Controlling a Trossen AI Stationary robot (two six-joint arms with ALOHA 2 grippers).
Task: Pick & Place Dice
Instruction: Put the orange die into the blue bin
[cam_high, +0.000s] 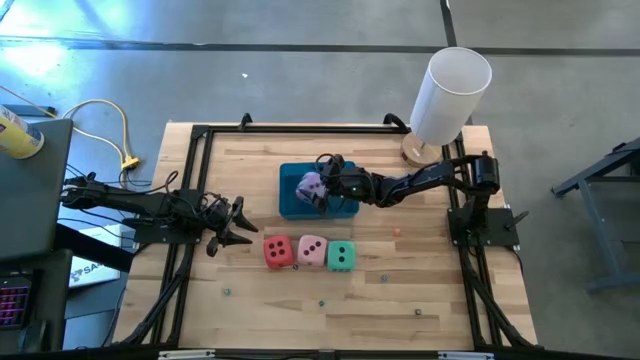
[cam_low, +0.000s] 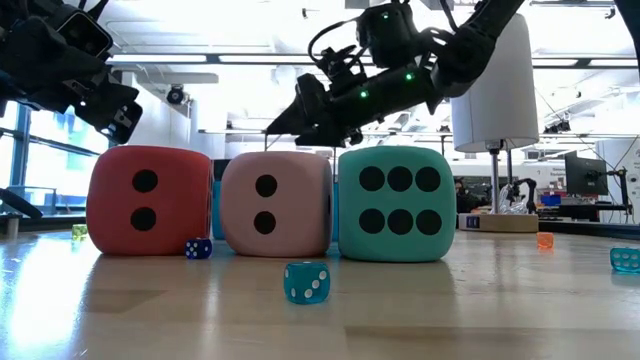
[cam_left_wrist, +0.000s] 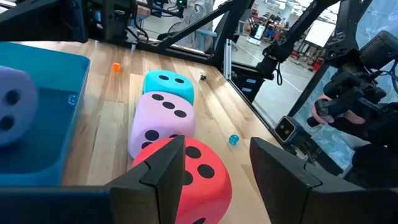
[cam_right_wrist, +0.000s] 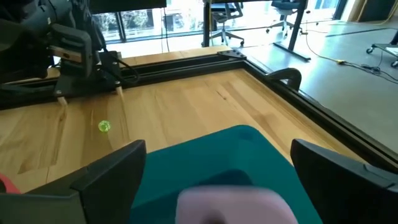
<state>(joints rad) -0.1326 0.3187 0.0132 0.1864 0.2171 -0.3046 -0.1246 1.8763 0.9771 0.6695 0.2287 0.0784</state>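
The purple die (cam_high: 311, 187) is dropping into the left part of the blue tray (cam_high: 345, 208). My right gripper (cam_high: 322, 188) hovers over it, open. In the right wrist view the die (cam_right_wrist: 229, 204) shows between the two wide-set fingers with a gap on each side. The red die (cam_high: 278, 251), pink die (cam_high: 313, 250) and teal die (cam_high: 341, 256) stand in a row on the table, nearer the front than the tray. My left gripper (cam_high: 236, 222) waits open, left of the red die (cam_left_wrist: 202, 177), nothing between its fingers.
A white cylinder (cam_high: 450, 92) on a wooden base stands at the far right corner. Tiny bead-like dice lie scattered on the wood, among them a teal one (cam_low: 306, 282) and an orange one (cam_high: 396, 231). A black frame (cam_high: 200, 135) borders the table.
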